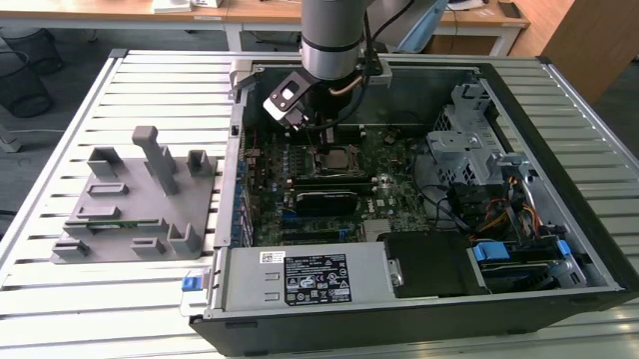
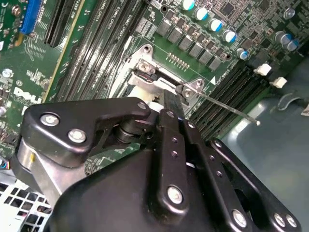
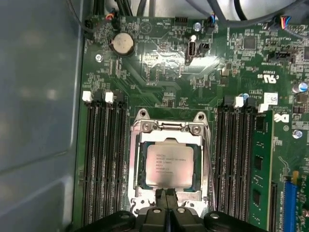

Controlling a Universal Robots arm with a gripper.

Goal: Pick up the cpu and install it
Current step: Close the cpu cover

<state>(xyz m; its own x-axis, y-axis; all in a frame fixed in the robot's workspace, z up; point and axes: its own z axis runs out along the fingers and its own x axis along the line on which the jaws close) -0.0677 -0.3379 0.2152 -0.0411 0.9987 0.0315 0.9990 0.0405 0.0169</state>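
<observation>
The cpu, a small square chip with a silvery top, lies flat in the socket on the green motherboard, with the metal socket frame around it. In the exterior view the cpu sits just under my gripper, inside the open computer case. My gripper stands at the socket's edge with its two black fingers pressed together, shut, and nothing shows between them. In the second wrist view the fingers reach down to the socket frame, and a thin wire lever sticks out beside it.
Dark memory slots flank the socket on both sides. A grey holder with a green strip in it stands on the slatted table, at the exterior view's left of the case. A drive cage and cables crowd the case's other side.
</observation>
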